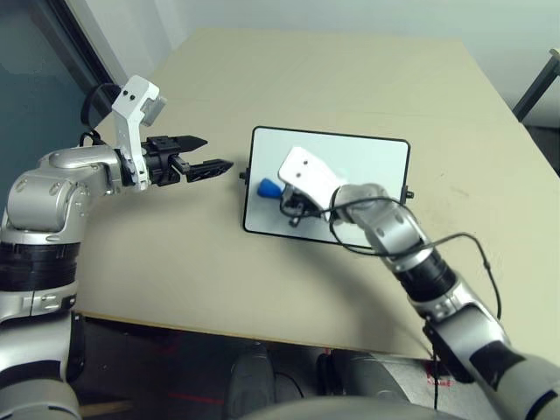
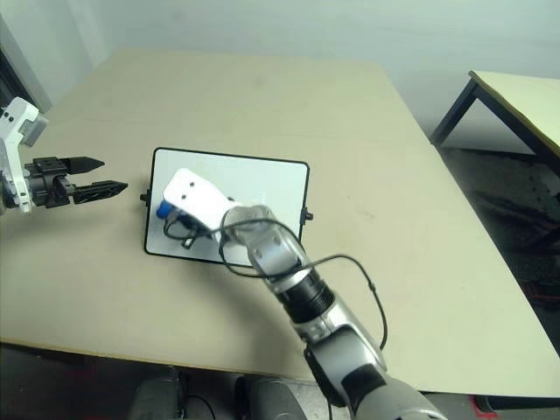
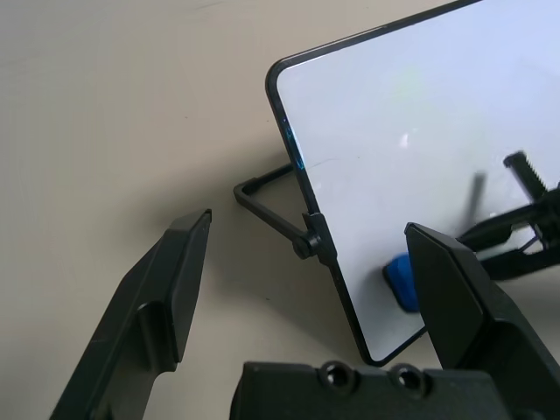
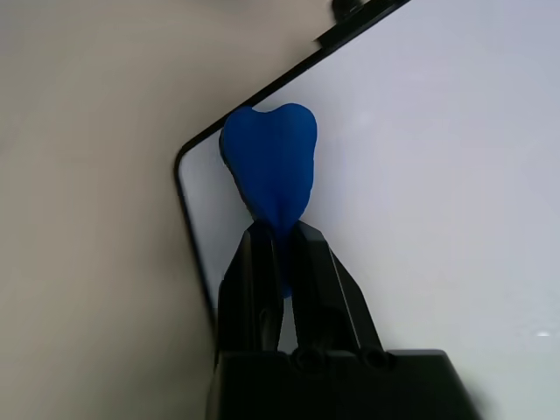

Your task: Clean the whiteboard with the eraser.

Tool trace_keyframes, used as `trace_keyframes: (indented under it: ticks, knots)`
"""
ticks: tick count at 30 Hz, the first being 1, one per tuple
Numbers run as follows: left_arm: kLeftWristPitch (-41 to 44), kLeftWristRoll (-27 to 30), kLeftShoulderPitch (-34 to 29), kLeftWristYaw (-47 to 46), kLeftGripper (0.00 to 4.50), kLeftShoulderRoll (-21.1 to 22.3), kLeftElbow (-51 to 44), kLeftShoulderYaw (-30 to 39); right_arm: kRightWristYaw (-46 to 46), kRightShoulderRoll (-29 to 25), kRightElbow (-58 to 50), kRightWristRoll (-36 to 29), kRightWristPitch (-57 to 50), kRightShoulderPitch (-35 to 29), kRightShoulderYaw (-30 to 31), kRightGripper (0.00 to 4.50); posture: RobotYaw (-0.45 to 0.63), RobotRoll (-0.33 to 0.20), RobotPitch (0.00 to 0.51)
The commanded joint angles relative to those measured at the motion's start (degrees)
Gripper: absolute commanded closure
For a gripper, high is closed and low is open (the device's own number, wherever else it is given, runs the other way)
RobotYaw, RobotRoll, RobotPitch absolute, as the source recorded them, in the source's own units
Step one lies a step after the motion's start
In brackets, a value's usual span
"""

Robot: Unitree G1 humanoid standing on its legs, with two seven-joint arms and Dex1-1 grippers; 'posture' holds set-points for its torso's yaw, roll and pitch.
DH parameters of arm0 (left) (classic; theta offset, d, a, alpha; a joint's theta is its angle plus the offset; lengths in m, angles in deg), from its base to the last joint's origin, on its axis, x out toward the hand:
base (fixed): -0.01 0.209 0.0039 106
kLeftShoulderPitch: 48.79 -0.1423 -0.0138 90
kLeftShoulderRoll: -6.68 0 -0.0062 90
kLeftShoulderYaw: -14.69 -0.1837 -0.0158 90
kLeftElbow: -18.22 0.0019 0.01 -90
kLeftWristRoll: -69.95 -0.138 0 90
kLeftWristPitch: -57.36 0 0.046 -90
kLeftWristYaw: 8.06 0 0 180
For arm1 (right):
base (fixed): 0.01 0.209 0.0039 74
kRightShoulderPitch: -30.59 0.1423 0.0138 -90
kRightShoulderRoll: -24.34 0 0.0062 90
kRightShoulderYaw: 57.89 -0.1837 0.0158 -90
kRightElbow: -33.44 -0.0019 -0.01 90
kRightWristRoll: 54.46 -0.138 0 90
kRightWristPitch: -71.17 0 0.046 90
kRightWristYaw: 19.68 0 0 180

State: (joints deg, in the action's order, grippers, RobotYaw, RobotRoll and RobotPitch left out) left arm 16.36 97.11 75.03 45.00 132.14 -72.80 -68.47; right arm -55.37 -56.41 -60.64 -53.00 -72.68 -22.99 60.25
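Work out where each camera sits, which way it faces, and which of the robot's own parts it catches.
Left eye: on the head, facing forward and down at the table; both arms show.
Right eye: beside it, same direction; both arms again.
Left wrist: on the left arm, looking along its open hand at the whiteboard's edge.
Right wrist: on the right arm, looking along its hand, shut on the blue eraser, over the whiteboard.
Both wrist views share the eraser and whiteboard.

The silver metal right arm [image 1: 392,229] had black bands behind a rounded white plate [image 1: 308,178] with small dark holes; a thin black cable [image 2: 372,287] looped beside that plate. The silver left arm [image 1: 80,162], well apart from it, ended in a black gripper [image 1: 220,152] with tapered fingers.
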Motion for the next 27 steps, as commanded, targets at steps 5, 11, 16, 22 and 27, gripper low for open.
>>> trace_keyframes:
  ticks: [5,11,16,22,27]
  knots:
    - [1.48,0.50,0.13,0.97,0.00,1.48,-1.45,-0.40,4.69,1.21,3.89,0.58,1.97,3.28,-3.34,4.41,0.01,0.000,0.119]
    - [1.29,0.37,0.59,0.86,0.00,1.03,-1.22,-0.56,5.66,3.77,4.28,-0.78,1.24,5.69,-3.39,4.41,0.01,0.000,0.110]
    - [1.09,0.26,1.17,0.99,0.00,1.01,-0.88,-0.74,5.01,3.74,3.24,-1.43,-2.10,1.64,-0.40,4.42,0.01,0.000,0.107]
    - [0.63,-0.17,1.60,1.42,0.00,1.41,-0.10,-0.90,4.78,2.54,1.88,-2.48,-6.17,-0.54,1.33,4.42,0.01,0.000,0.107]
    - [-0.08,-0.61,2.34,1.54,0.00,0.91,0.79,-1.32,6.38,3.90,4.58,-2.87,-4.07,2.85,-2.21,4.42,0.00,0.000,0.098]
